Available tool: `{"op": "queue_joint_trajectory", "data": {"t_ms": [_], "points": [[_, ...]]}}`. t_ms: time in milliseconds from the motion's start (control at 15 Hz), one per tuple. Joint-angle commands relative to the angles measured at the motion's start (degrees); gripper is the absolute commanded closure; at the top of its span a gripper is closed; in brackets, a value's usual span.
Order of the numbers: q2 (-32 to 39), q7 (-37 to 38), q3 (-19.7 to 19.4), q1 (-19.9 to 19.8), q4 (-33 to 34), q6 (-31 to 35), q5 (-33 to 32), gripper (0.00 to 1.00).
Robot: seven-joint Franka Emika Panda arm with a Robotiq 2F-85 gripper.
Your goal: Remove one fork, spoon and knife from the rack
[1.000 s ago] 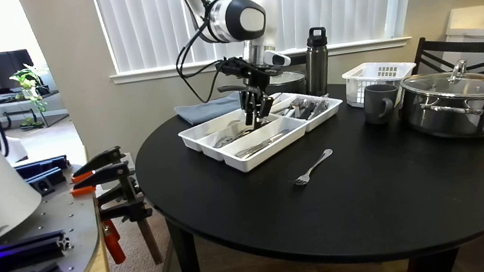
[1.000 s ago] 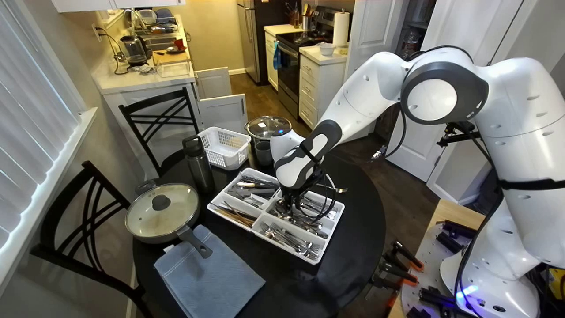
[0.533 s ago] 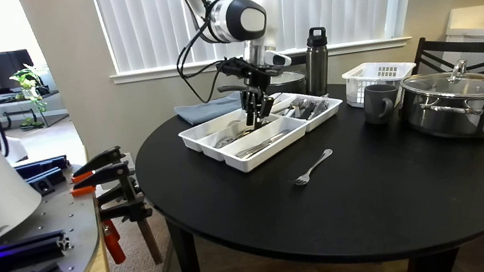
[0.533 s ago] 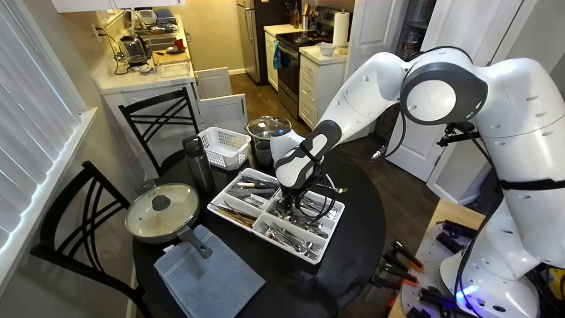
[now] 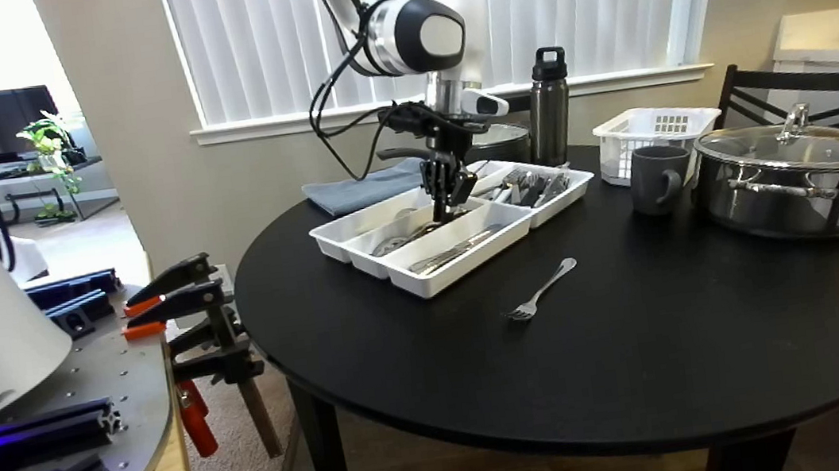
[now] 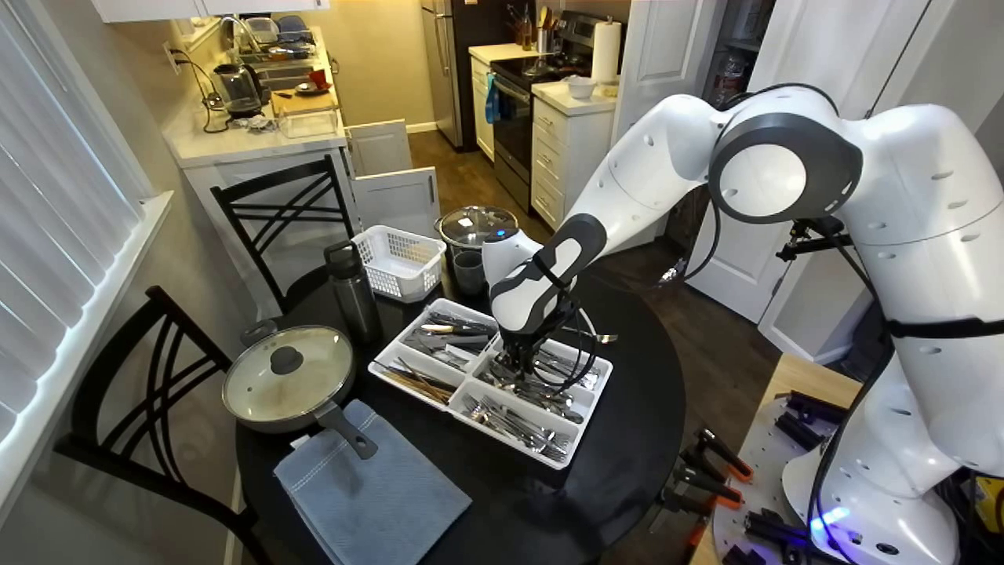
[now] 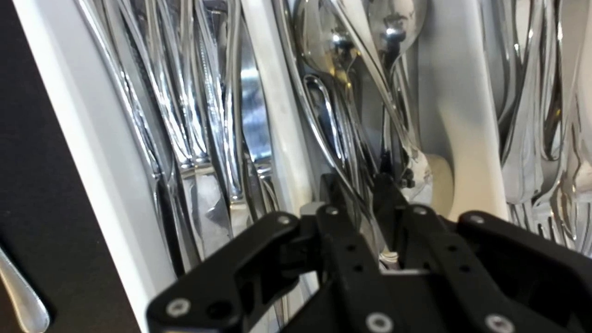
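Dark table [image 5: 689, 346]: bears the rack [image 5: 479, 254].
Spoons [image 7: 330, 46]: crossed in the rack compartment between knives [image 7: 182, 125] and forks [image 7: 525, 180].
Gripper [image 7: 357, 185]: among them; no telling whether any is held.
Spoon grip: best clasp one alone, raise slowly.
Divider [image 7: 280, 106]: just beside the gripper, might snag.
Loose fork [image 5: 546, 287]: outside the rack.
Mug [image 5: 653, 183]: apart from the rack.

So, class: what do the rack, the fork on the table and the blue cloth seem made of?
Rack: likely plastic, smooth, evenly white walls. Fork: metal, perhaps stainless steel, polished, with a silvery sheen. Blue cloth: fabric, possibly cotton, matte, folded, pale stitching.
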Motion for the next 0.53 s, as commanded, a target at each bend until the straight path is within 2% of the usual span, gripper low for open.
{"op": "queue_joint_trajectory", "data": {"t_ms": [0,333,467], "points": [[1.3,0.2,0.2,-0.4,1.4,0.3,1.1,0.73],[3.7,0.1,0.3,-0.8,3.7,1.8,1.9,0.75],[4.6,0.3,0.2,-0.8,4.7,2.8,2.0,0.95]]}}
